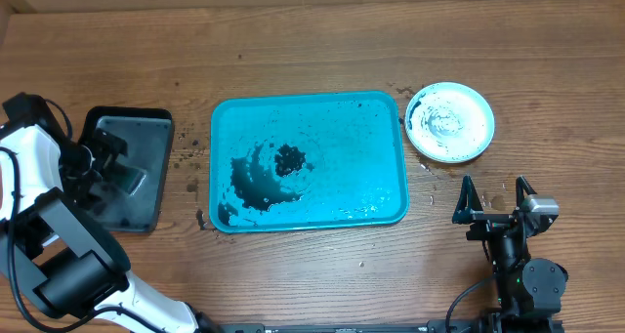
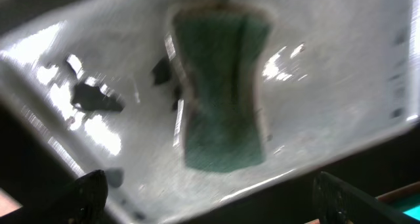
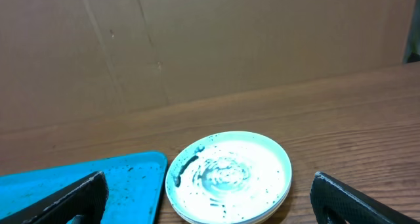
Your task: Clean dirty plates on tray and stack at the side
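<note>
Overhead, the right claw (image 1: 495,187) hangs wide open over the brown wooden table (image 1: 322,50), near the dirty round plastic plates (image 1: 449,121) stacked just beside the turquoise plastic tray (image 1: 366,128). The left claw (image 2: 213,198) gapes wide too, over a small black tray (image 1: 146,128); its own view is blurry. A cardboard wall (image 3: 197,40) stands behind.

open tabletop (image 1: 430,194) between right claw (image 1: 494,185) and plates (image 1: 449,122); tray (image 1: 352,138) flanks them.

Left wrist view smeared: green rectangular sponge (image 2: 223,92) soft-edged, dark flecks beside it unreadable. Under it, small black rectangular plastic tray (image 2: 341,86) runs off top and sides. Right wrist view: large turquoise plastic tray (image 3: 79,181) cut by left and bottom edges. How many lie under round black-speckled pale plate (image 3: 228,175), unclear.
</note>
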Robot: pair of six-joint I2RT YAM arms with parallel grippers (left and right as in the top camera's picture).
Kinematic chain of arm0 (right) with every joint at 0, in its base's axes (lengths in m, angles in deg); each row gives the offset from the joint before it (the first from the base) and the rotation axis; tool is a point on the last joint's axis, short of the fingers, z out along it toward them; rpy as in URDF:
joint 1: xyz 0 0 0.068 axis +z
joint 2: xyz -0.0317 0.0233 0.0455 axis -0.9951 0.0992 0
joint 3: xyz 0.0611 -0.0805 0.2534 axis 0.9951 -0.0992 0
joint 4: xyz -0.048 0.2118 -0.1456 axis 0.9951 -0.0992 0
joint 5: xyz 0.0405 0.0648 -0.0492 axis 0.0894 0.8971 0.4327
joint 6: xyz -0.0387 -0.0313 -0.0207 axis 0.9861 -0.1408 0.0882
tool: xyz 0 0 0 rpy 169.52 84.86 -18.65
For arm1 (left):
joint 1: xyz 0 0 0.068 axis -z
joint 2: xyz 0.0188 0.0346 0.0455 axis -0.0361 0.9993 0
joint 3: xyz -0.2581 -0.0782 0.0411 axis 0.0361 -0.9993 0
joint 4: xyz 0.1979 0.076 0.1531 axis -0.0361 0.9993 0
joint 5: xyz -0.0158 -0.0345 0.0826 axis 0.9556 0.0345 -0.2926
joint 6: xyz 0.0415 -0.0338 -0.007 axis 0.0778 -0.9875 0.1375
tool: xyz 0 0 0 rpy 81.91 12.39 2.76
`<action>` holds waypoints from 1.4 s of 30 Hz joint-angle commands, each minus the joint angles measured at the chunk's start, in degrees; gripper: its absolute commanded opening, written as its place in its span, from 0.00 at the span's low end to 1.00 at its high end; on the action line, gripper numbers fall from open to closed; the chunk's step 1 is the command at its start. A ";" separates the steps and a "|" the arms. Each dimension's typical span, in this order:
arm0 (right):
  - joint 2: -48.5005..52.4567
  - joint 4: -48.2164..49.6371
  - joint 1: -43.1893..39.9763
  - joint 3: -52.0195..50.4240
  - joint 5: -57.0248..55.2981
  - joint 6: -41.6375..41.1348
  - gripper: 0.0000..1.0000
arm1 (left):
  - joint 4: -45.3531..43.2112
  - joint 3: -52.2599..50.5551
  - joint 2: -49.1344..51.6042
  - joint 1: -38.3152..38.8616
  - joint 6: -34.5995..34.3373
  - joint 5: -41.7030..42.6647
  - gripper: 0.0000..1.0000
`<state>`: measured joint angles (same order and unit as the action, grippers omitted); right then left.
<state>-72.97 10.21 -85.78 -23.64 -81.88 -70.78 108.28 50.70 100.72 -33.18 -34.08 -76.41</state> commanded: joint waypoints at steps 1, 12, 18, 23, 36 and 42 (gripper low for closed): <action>-0.57 0.35 -0.15 -0.59 -0.76 0.22 1.00 | 0.66 -1.36 -6.99 -0.04 1.46 -2.25 1.00; -0.57 0.35 -0.15 -0.59 -0.76 0.22 1.00 | -12.98 -17.00 -35.10 8.13 14.67 -0.59 1.00; -0.57 0.35 -0.15 -0.59 -0.76 0.22 1.00 | -26.47 -33.05 -50.86 15.91 24.76 3.85 1.00; -0.57 0.35 -0.15 -0.59 -0.76 0.22 1.00 | -36.35 -46.42 -62.64 19.23 27.76 5.29 1.00; -0.57 0.35 -0.15 -0.59 -0.76 0.22 1.00 | -58.38 -69.22 -75.71 19.58 22.95 5.27 1.00; -0.57 0.35 -0.15 -0.59 -0.76 0.22 1.00 | -62.93 -74.12 -81.81 22.21 23.63 4.50 1.00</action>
<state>-72.97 10.21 -85.78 -23.64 -81.91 -70.76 46.90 -21.39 21.93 -12.50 -10.30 -71.84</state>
